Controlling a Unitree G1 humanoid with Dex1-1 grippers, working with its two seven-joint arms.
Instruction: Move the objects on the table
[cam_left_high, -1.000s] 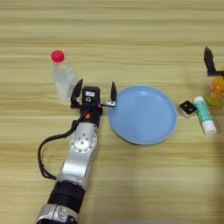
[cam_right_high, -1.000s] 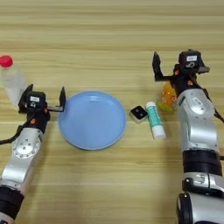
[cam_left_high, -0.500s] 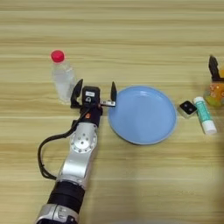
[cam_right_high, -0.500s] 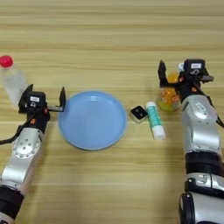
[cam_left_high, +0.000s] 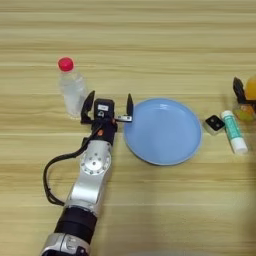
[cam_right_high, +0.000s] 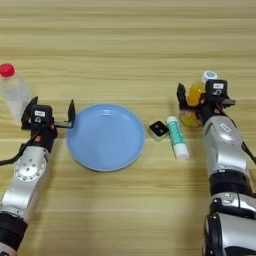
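Observation:
A clear red-capped bottle (cam_left_high: 70, 89) stands upright at the left. Just right of it my left gripper (cam_left_high: 109, 103) rests open on the table (cam_left_high: 150, 45), holding nothing, with one fingertip near the rim of the round blue plate (cam_left_high: 162, 131). Right of the plate lie a small black square item (cam_right_high: 158, 129) and a white-ended teal tube (cam_right_high: 177, 137). Further right, the short orange drink bottle (cam_right_high: 194, 96) stands between the spread fingers of my right gripper (cam_right_high: 204, 100), which is open around it. I cannot tell whether a finger touches the bottle.
My left forearm (cam_left_high: 92, 170) and its black cable lie across the near left of the table. My right forearm (cam_right_high: 225, 155) runs along the right side. Bare wood fills the far half and the near middle.
My right gripper has come down and toward me, from above and behind the orange bottle to around it. The left arm and the other objects have not moved.

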